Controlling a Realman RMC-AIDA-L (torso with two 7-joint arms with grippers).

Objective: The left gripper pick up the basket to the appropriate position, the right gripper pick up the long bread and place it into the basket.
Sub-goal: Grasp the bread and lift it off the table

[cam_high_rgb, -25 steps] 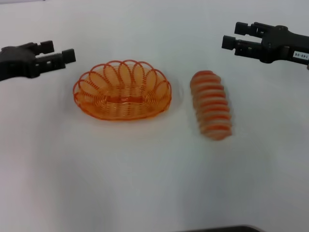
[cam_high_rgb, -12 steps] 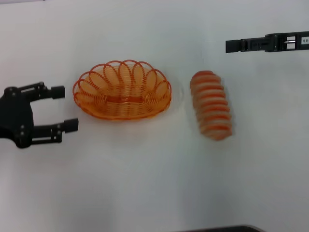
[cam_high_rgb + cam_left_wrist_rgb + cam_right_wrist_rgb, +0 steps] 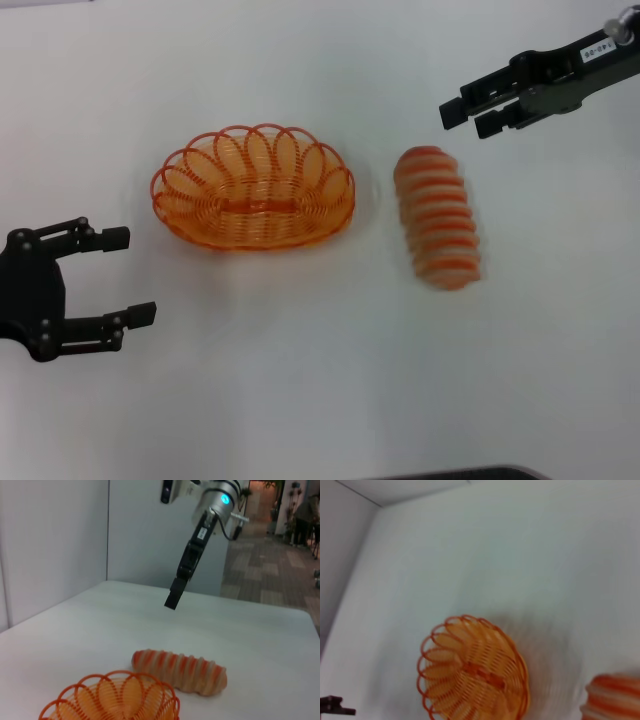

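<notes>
The orange wire basket stands empty on the white table, left of centre. The striped long bread lies on the table to its right, apart from it. My left gripper is open and empty, low at the left, nearer than the basket and clear of its rim. My right gripper is open and empty, hovering beyond the bread's far end. The left wrist view shows the basket, the bread and the right gripper above the table. The right wrist view shows the basket and the bread's end.
The white table stretches around both objects. A white wall borders the table on one side, and open floor shows beyond the table's far edge in the left wrist view.
My left gripper has swung from beside the basket's far left down toward the near left. My right gripper has turned and come in toward the bread's far end. Basket and bread have not moved.
</notes>
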